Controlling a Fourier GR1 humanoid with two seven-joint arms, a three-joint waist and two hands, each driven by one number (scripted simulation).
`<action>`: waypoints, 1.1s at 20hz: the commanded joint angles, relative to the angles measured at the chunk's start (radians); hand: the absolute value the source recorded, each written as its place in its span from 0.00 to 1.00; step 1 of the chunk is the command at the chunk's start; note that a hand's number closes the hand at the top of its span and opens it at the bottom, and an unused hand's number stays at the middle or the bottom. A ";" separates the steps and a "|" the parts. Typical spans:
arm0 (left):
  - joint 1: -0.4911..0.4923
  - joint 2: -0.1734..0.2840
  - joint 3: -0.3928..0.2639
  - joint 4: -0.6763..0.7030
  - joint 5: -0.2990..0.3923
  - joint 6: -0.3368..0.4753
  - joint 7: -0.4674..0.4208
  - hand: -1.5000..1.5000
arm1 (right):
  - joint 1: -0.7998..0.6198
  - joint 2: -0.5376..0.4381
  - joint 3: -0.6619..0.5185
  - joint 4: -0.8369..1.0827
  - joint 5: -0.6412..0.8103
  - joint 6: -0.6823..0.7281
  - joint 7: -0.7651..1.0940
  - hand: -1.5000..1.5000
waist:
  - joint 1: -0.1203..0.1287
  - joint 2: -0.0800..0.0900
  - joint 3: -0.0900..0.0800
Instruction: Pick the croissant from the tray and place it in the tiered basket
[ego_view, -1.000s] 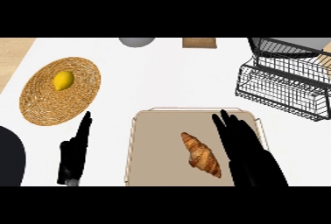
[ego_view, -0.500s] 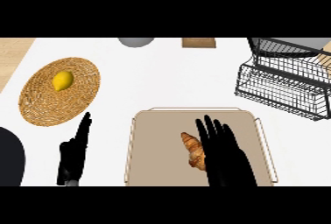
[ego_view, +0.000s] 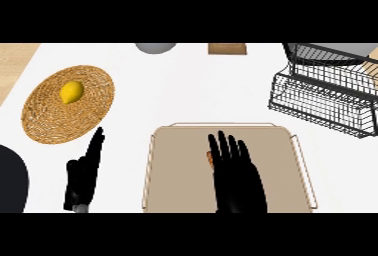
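Observation:
A beige tray (ego_view: 177, 150) lies on the white counter at the lower middle. Only a brown sliver of the croissant (ego_view: 210, 158) shows on it, at the left edge of my right hand (ego_view: 236, 175). That hand lies flat over the croissant, fingers straight and pointing away from me. My left hand (ego_view: 83, 172) rests open on the counter left of the tray, fingers up. The black wire tiered basket (ego_view: 325, 95) stands at the upper right.
A woven round mat (ego_view: 52, 117) with a yellow lemon (ego_view: 71, 92) lies at the left. A grey bowl (ego_view: 155, 47) and a wooden block (ego_view: 227, 48) sit at the far edge. A dark round object (ego_view: 9, 180) shows at the lower left.
My right hand has slid left across the tray, from beside the croissant to over it, hiding nearly all of it. The left hand has stayed put.

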 joint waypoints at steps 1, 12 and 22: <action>0.007 0.000 0.017 0.024 0.014 -0.013 0.006 0.50 | 0.006 0.033 -0.029 0.043 -0.007 0.137 0.139 0.00 | -0.004 0.002 -0.003; 0.042 -0.044 -0.023 -0.008 -0.035 0.009 0.001 0.50 | -0.011 0.151 -0.121 0.139 0.031 0.232 0.117 0.00 | 0.001 0.002 -0.003; 0.034 -0.049 -0.001 -0.011 -0.044 -0.003 0.001 0.50 | 0.109 0.154 -0.170 0.182 0.084 0.219 0.018 0.00 | -0.004 0.002 -0.002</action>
